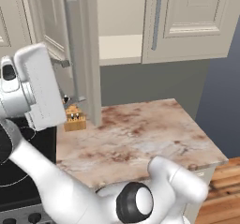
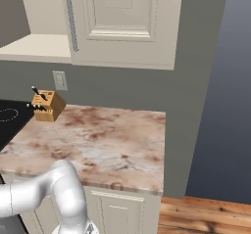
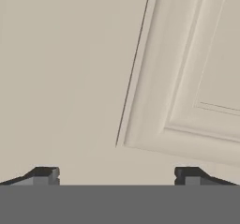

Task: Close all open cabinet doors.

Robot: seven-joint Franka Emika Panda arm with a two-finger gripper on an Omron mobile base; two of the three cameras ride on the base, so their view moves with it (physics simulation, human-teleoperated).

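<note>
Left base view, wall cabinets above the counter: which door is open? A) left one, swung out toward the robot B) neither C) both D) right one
A: the left cabinet door stands edge-on, swung out over the counter, baring the shelf behind it, while the right cabinet door sits flat and shut.

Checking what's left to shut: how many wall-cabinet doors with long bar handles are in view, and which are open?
2. An open door swung out over the counter's left end, and a closed door to its right. More may sit outside the pictures.

Cream-beige cabinet doors (image 1: 187, 21) with grey handles (image 1: 156, 18), a rust-veined marble counter (image 1: 140, 134), perhaps a tan knife block (image 2: 48, 105)
</note>
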